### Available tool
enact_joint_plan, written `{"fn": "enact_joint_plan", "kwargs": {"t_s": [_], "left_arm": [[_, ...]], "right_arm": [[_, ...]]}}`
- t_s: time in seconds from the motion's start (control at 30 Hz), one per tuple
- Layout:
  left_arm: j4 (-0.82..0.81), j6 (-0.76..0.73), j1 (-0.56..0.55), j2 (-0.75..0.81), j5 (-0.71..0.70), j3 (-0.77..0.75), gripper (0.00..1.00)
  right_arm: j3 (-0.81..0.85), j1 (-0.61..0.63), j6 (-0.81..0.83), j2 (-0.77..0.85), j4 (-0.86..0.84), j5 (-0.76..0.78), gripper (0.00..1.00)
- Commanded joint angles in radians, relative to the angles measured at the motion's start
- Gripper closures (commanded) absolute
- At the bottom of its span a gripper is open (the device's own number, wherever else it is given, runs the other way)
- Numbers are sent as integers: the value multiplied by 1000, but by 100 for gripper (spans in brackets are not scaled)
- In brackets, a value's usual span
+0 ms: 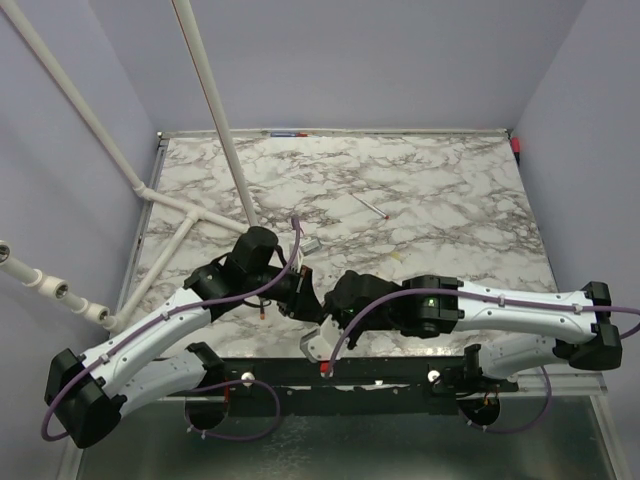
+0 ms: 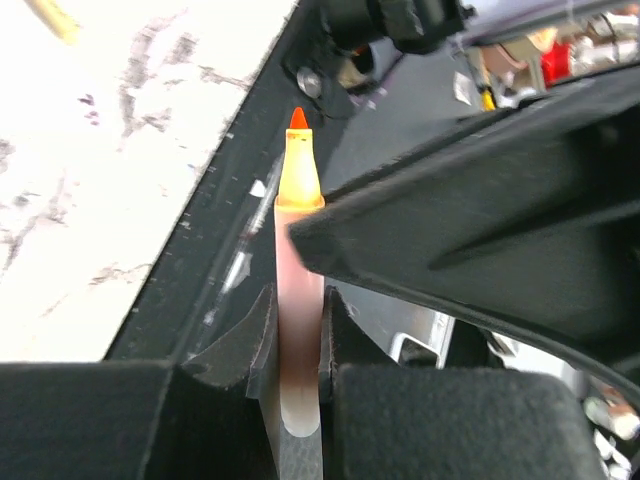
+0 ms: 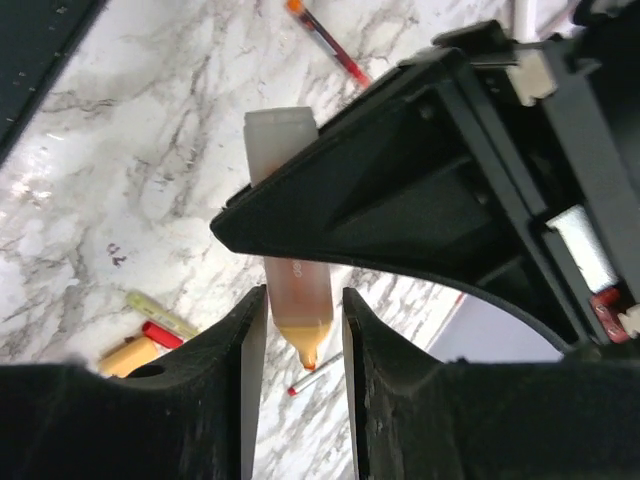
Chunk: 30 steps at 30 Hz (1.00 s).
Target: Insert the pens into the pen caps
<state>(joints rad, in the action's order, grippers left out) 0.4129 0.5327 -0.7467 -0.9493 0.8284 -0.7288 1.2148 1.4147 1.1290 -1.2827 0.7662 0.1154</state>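
One pale-barrelled, orange-tipped pen (image 2: 298, 250) sits clamped in the left tool (image 2: 298, 320), tip bare, uncapped. Right tool (image 3: 300, 310) flanks it; it is opening, not gripping. Slim red pen (image 3: 328, 45) and stubby orange cap (image 3: 128, 356) lie loose on the marble desk (image 3: 100, 150); capping seemingly all ahead.

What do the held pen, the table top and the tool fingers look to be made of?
Pen: likely translucent plastic; light glows through its frosted barrel, and the tip is orange.
Table top: marble-look, grey veins on white, mild sheen; real stone or printed laminate, cannot tell.
Left tool's fingers: matte black, probably plastic; dull, no glints.
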Motion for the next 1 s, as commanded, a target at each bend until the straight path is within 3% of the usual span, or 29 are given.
{"fn": "enact_joint_plan", "kwargs": {"t_s": [0.0, 0.37, 0.6, 0.77, 0.97], "left_arm": [[26, -32, -1, 17, -135, 34, 100], [26, -73, -1, 56, -355, -28, 100], [24, -148, -1, 96, -562, -89, 100], [2, -202, -1, 130, -682, -112, 100], [-26, -250, -1, 200, -790, -92, 100]], "right_arm": [[-47, 6, -111, 74, -144, 109, 59], [-169, -26, -449, 253, -333, 375, 28], [-138, -112, -865, 224, -203, 527, 19], [-86, -221, -1209, 157, -32, 458, 19], [-177, -333, -1433, 169, 7, 312, 19]]}}
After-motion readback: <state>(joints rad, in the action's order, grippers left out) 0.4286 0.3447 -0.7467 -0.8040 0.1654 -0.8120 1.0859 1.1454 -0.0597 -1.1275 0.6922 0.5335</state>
